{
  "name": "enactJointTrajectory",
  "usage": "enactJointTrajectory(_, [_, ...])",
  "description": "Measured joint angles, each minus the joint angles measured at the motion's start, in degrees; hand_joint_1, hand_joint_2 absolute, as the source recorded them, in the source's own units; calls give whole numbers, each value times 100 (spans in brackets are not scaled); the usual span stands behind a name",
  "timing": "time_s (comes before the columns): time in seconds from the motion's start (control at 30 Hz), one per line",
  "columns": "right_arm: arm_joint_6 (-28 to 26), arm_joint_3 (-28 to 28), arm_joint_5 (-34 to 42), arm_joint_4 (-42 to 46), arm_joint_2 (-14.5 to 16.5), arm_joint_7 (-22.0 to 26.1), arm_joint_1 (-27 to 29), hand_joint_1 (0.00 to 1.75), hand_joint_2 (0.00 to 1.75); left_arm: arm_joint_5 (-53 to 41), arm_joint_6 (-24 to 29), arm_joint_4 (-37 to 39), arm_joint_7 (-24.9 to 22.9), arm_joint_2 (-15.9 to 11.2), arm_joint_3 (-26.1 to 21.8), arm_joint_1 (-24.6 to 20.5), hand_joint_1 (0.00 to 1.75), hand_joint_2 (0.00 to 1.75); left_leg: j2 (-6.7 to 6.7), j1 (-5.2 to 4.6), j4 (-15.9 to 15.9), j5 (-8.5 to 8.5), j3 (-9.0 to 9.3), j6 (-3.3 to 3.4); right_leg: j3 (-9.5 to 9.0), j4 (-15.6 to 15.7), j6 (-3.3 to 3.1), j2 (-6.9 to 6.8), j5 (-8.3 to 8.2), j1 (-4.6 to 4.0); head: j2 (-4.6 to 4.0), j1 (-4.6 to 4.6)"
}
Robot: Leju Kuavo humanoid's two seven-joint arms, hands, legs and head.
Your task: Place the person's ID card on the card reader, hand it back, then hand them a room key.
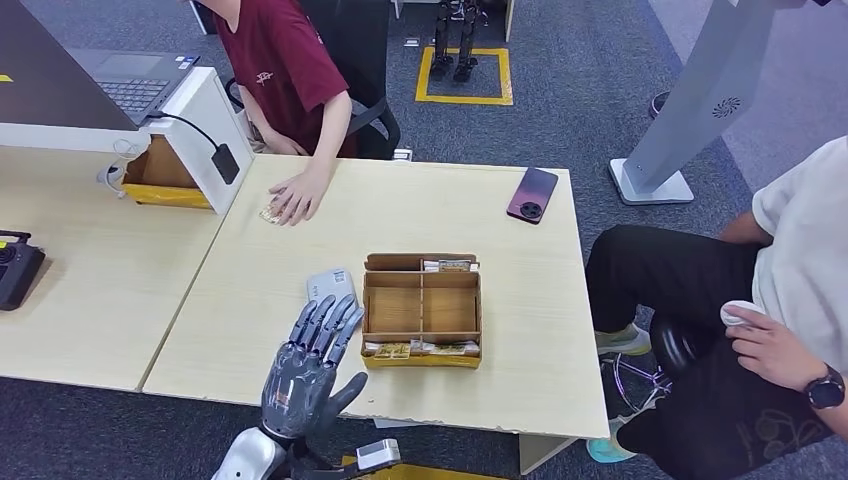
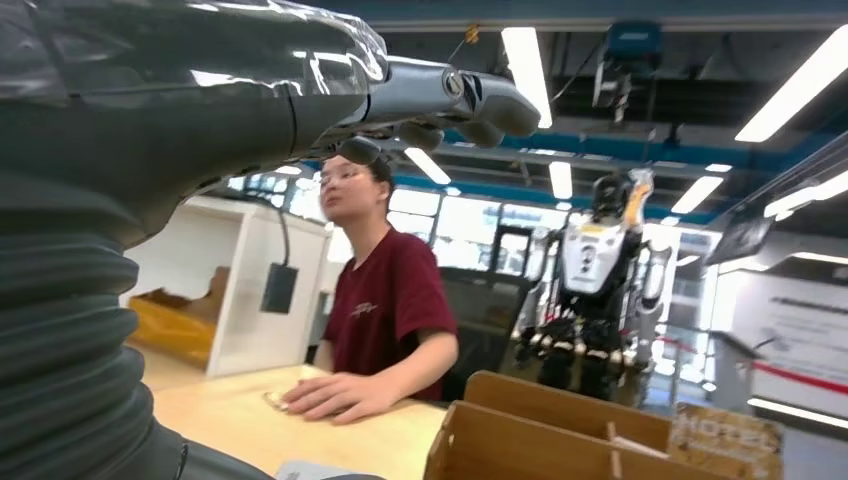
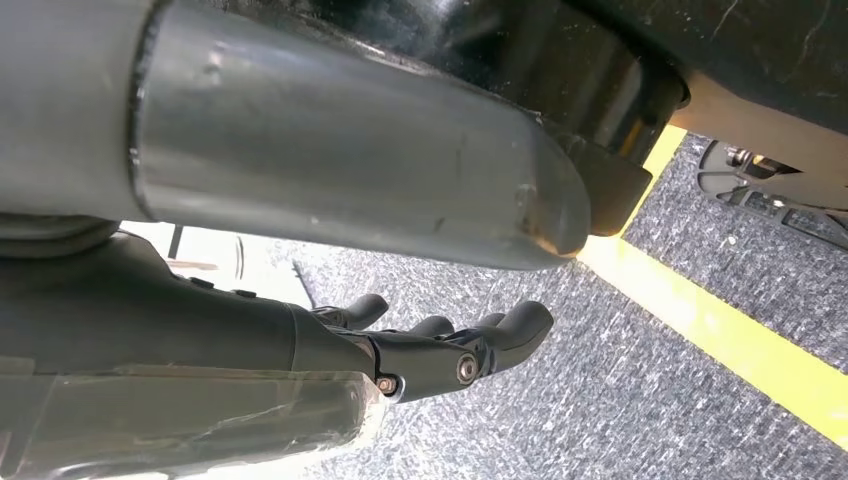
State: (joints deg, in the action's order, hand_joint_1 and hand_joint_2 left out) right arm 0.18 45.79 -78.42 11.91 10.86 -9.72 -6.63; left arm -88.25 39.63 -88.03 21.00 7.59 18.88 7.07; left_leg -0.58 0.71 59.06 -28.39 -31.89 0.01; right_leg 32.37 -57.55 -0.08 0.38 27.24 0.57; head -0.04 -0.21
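A person in a dark red shirt presses a hand point(image 1: 297, 196) on a small card point(image 1: 269, 212) at the table's far left; the same hand point(image 2: 335, 396) and card point(image 2: 274, 401) appear in the left wrist view. A flat grey card reader point(image 1: 329, 284) lies just left of a wooden divided box point(image 1: 422, 310) that holds room key cards point(image 1: 420, 349). My left hand point(image 1: 308, 358) hovers above the table's near edge, fingers spread and straight, tips at the reader, holding nothing. My right hand point(image 3: 440, 345) hangs above the carpet with loosely bent fingers, also holding nothing.
A dark red phone point(image 1: 532, 194) lies at the table's far right. A white stand point(image 1: 205, 130) with a laptop and a yellow tray sits at the far left. A second person point(image 1: 790, 300) sits close to the right of the table. A black controller point(image 1: 15, 268) rests on the left table.
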Motion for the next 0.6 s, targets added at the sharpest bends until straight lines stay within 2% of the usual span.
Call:
enactJointTrajectory(0.1, [4, 0, 2, 0, 0, -8, -1, 0, 0, -49, 0, 119, -403, -144, 204, -79, 0, 175, 0, 0, 0, 0, -1, 0, 2, 0, 0, 0, 0, -2, 0, 1])
enactJointTrajectory(0.23, [6, -3, 3, 0, 0, -16, -4, 0, 0, -149, 0, 412, -1696, -527, 765, -400, 0, 175, -1, -1, 0, 0, -2, 0, 0, 0, 0, -1, 0, -2, 0, -1])
enactJointTrajectory(0.3, [6, -5, -1, 0, 0, -13, -6, 0, 0, -155, 0, 570, -2158, -707, 1114, -556, 0, 175, -1, -2, 0, 0, -1, 0, -1, 0, 0, -1, 0, -1, 0, -2])
enactJointTrajectory(0.43, [7, -7, -5, 0, 0, -11, -4, 0, 0, -103, 2, 755, -2143, -816, 1479, -638, 0, 175, 1, -3, 1, 0, -2, 1, -1, 0, 0, 1, -1, 0, 0, 0])
enactJointTrajectory(0.6, [8, -7, -9, -2, 0, -11, -4, 0, 0, -84, 2, 847, -1982, -829, 1528, -653, 0, 175, 0, -5, 1, -1, -3, 2, -1, 1, 1, 1, 0, 1, 0, 0])
